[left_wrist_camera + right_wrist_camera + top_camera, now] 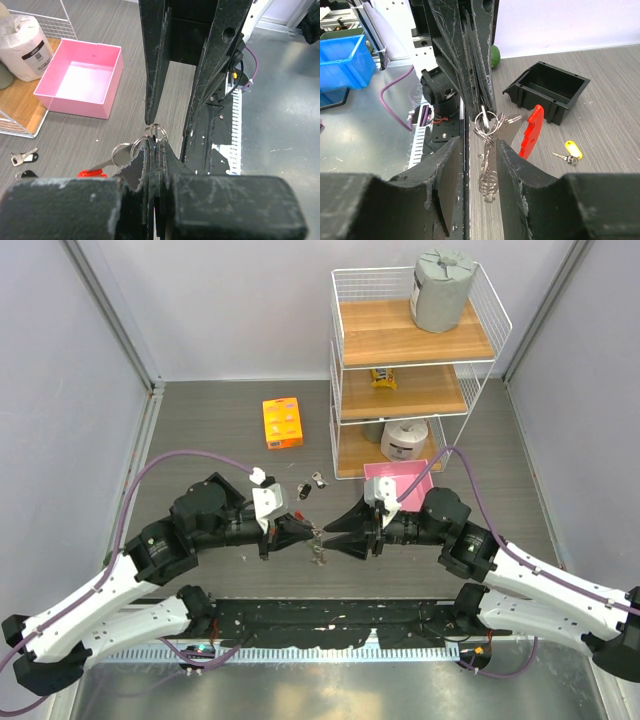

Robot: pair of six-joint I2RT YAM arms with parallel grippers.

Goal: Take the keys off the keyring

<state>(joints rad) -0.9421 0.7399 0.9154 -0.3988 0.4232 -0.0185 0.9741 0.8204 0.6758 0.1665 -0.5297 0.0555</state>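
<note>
Keyring (pixel 156 131) in left gripper (pixel 151 146) (right (pixel 479 146) ajar)

Keyring (pixel 318 542) between opposed fingers (pixel 291 532)

The keyring (pixel 317 545) sits between left pincer (pixel 308 533) and right pincer (pixel 330 532), loose keys (pixel 304 490) behind it.

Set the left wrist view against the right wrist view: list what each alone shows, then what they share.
Only left wrist: a pink box, a paper roll, the wire shelf. Only right wrist: a black bin, a blue bin. Both: the keyring pinched by the shut left gripper, its red strap, the open right gripper, and loose keys, but not the same ones.
</note>
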